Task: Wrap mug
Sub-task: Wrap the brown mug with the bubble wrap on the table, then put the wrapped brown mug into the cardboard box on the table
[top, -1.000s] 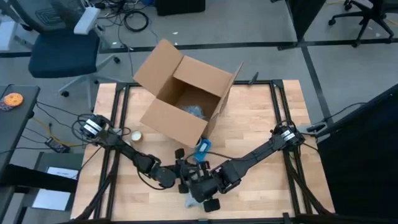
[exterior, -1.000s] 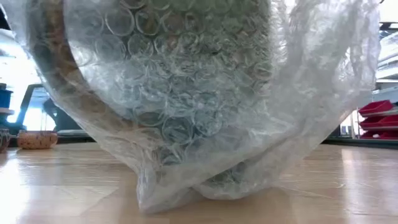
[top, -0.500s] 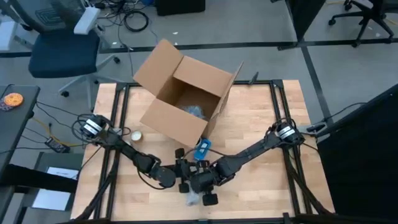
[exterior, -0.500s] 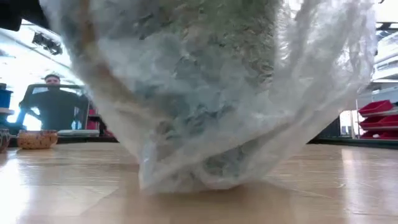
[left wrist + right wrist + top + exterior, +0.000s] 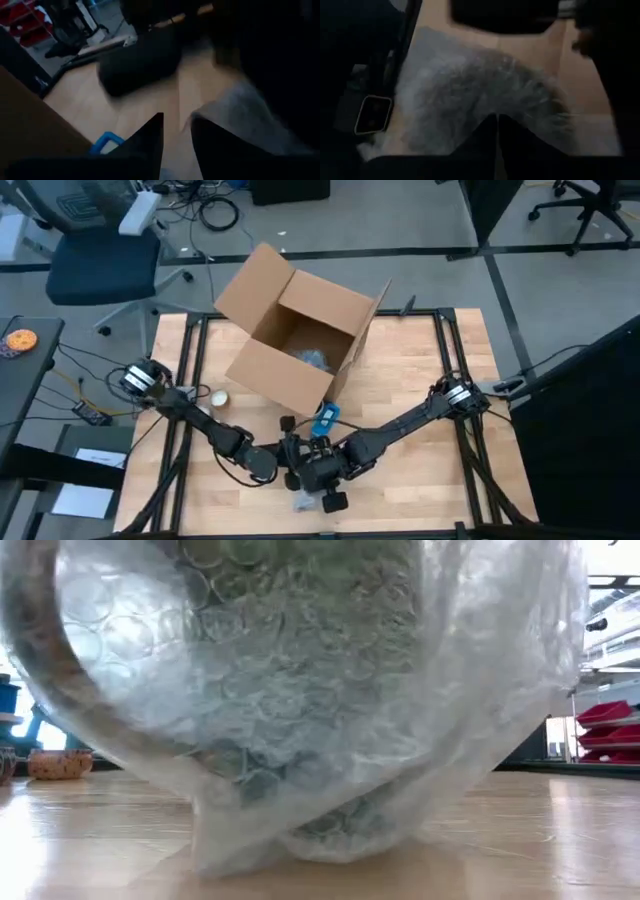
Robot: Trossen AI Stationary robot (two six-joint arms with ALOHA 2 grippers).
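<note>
I see the mug (image 5: 290,690), swathed in bubble wrap (image 5: 500,670), at the table's (image 5: 420,380) front edge, wrap touching the wood. Both end effectors meet over it: left end effector (image 5: 290,465) slightly spread, right end effector (image 5: 322,480) pressed together. Open cardboard box (image 5: 295,340) sits behind, well apart.

Bubble wrap (image 5: 300,690): clear glossy plastic, crinkled. Table (image 5: 560,840): pale wood, smooth, slight sheen. Box (image 5: 290,340): matt brown cardboard.
</note>
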